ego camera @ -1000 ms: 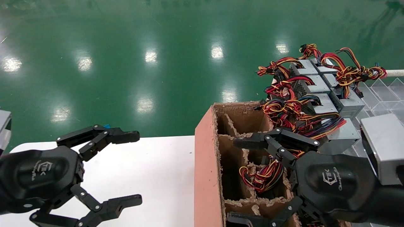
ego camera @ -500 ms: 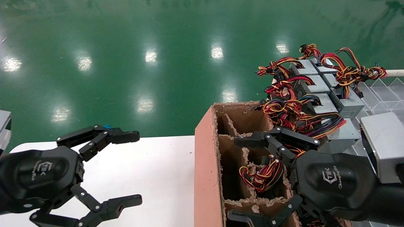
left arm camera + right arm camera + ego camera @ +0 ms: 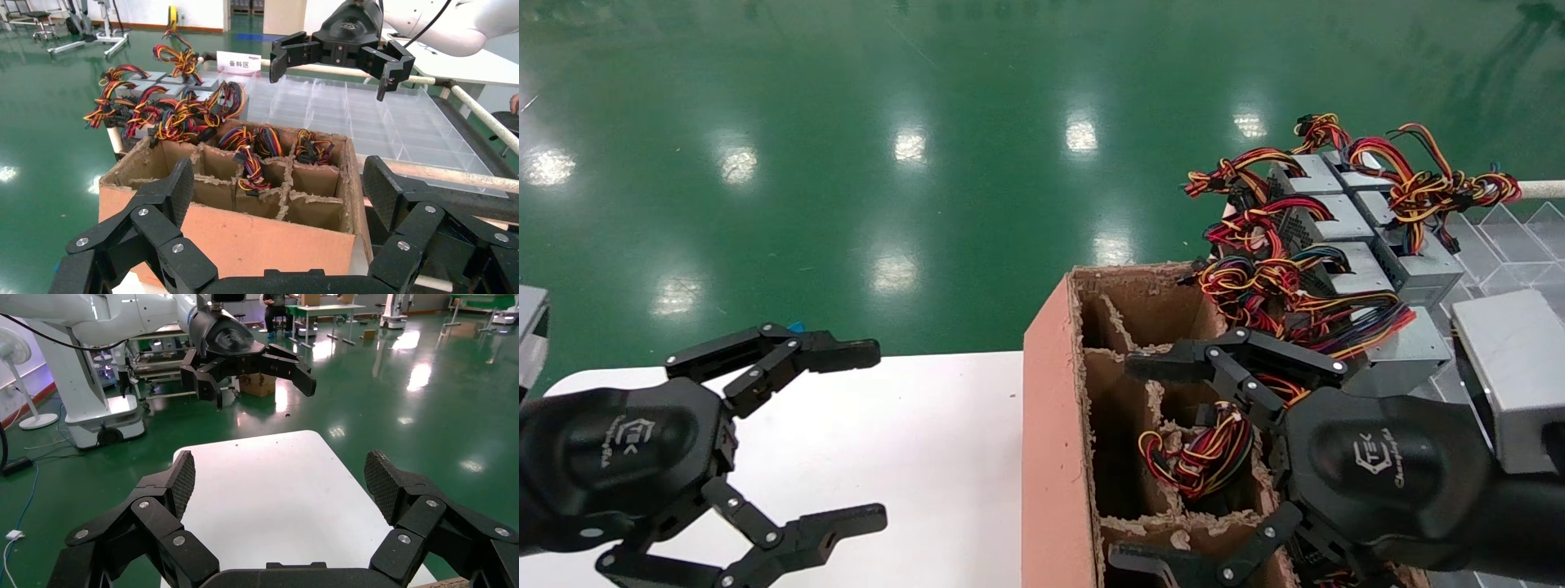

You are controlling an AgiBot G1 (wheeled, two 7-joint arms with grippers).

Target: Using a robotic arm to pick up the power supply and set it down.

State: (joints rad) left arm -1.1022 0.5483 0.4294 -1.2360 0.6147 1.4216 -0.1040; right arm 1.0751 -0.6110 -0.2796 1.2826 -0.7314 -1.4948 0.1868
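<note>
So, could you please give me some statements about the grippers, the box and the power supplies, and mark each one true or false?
1. The right gripper is open above the cardboard box. True.
2. The left gripper holds a power supply. False: it is open and empty, over the white table.
3. Wire bundles lie in some box compartments. True.
4. The grey power supplies stand on the white table. False: they sit beyond the box, on the robot's right, beside clear trays.
5. The box has no dividers. False: cardboard partitions split it into compartments.
</note>
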